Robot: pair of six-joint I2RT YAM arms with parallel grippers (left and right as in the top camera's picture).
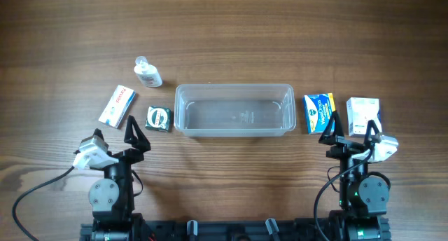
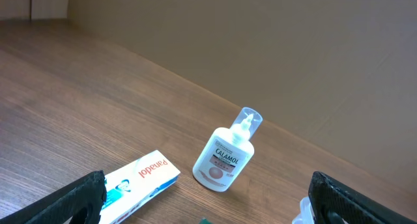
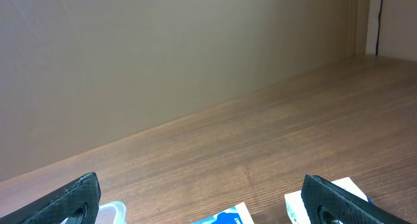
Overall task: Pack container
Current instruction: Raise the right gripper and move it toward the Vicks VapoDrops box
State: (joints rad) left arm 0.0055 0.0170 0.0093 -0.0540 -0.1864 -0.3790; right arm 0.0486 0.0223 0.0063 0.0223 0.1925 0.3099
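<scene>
The clear rectangular container [image 1: 234,110] sits empty at the table's middle; its corners peek into the left wrist view [image 2: 303,212] and the right wrist view [image 3: 112,212]. Left of it lie a white Panadol box [image 1: 117,106] [image 2: 140,182], a small dark green box [image 1: 158,118] and a white bottle with a clear cap [image 1: 148,73] [image 2: 228,157]. Right of it lie a blue box [image 1: 319,113] [image 3: 225,217] and a white box [image 1: 362,115] [image 3: 326,198]. My left gripper [image 1: 136,134] [image 2: 208,201] is open and empty near the green box. My right gripper [image 1: 350,131] [image 3: 202,201] is open and empty, just short of the two right boxes.
The wooden table [image 1: 231,31] stretches to a plain beige wall [image 3: 163,55]. Both arm bases stand at the near edge.
</scene>
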